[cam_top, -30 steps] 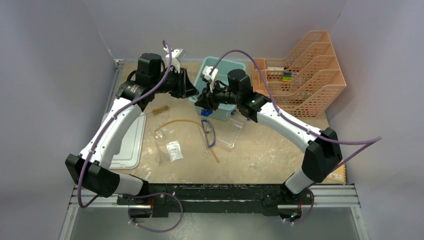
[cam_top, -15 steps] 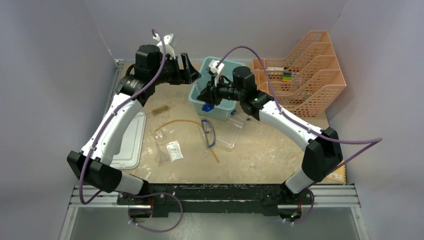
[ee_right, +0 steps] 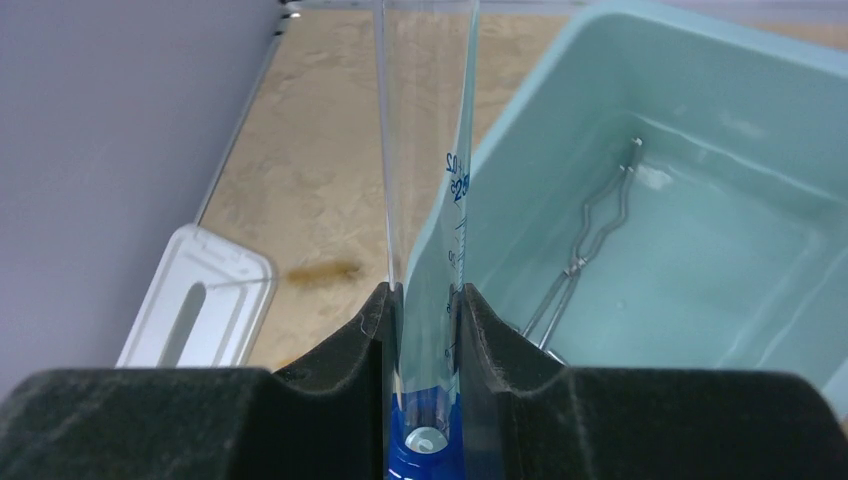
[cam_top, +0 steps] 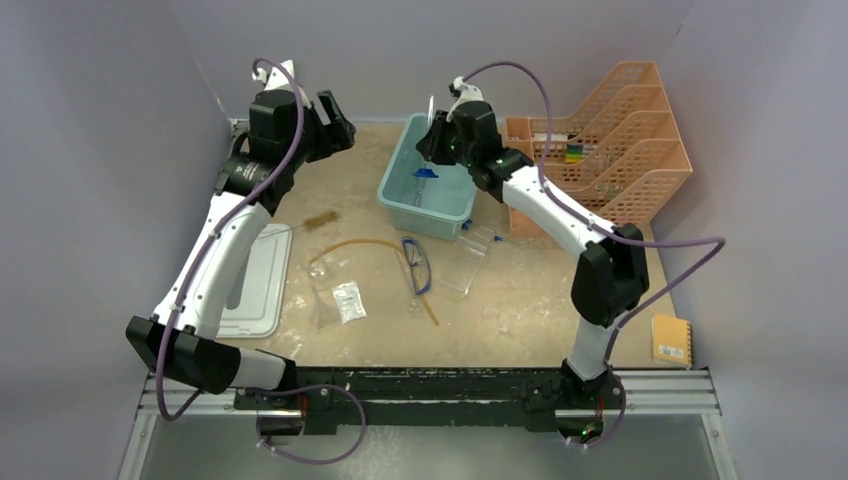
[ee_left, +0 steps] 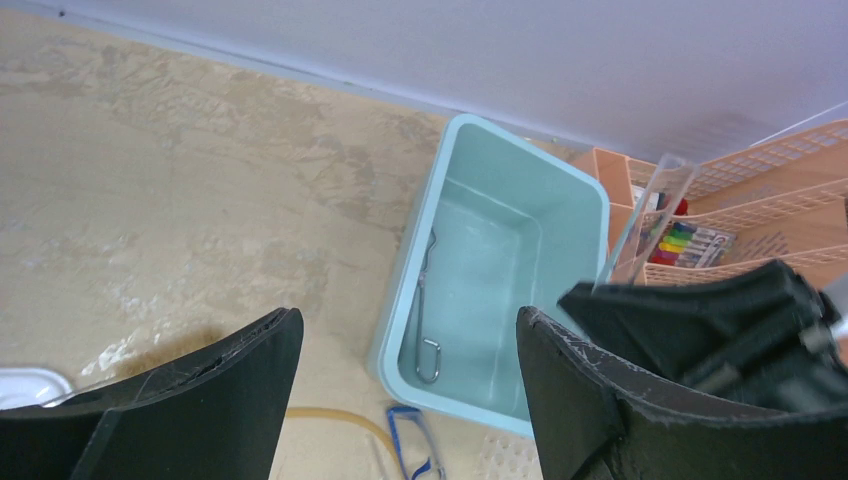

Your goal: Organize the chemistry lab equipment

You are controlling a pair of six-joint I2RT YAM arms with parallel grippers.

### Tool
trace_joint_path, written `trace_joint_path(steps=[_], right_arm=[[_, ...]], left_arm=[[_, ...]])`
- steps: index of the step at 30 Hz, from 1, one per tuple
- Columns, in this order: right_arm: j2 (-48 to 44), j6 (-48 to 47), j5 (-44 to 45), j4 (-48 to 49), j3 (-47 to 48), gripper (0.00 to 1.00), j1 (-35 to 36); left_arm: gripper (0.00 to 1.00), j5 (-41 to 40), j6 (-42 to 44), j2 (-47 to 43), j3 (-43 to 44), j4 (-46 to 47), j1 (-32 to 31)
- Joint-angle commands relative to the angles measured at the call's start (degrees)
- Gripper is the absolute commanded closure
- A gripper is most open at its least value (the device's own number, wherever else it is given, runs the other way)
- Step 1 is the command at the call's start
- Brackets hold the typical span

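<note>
The clear measuring tube [ee_right: 425,150] is pinched tight near its blue foot by the 2 fingers [ee_right: 365,335] of the right gripper [ee_right: 425,300]. It is held almost upright, open end up, over the teal tub [cam_top: 425,212]. The tub is right below, so the tube likely has to be lowered and tipped to lie next to the metal tongs [ee_right: 590,250] inside. The left gripper [ee_left: 407,312] is spread wide and nothing is held in it. It is farther from the tub.

Clear blue-based cylinder [ee_right: 425,200] aloft over teal bin [ee_right: 700,60], metal tongs [ee_right: 578,262] flat inside.
</note>
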Motion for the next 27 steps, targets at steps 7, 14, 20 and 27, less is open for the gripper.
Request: trace_joint_path(steps=[7,14,20,27], right_arm=[[12.25,13.81,8.21,-13.36,11.29,1.0,-0.54],[20.93,16.05,7.24,-17.38,19.34,0.99,-0.54],[25.8,19.34,7.05,-19.41,22.48,0.97,-0.54],[30.56,21.42,9.99,-20.23,26.12,0.95,-0.25]], left_arm=[[0.23,-7.42,-0.68,-3.75,-4.11,-4.05,-0.08],[0.25,-5.78,-2.1,-2.62,-6.6,-4.58,-0.08],[0.26,-5.13,-1.65,-1.16,-7.04,-5.13,-0.08],[0.27,-3.71,-2.08,-0.95,-8.11,-4.03,-0.07]])
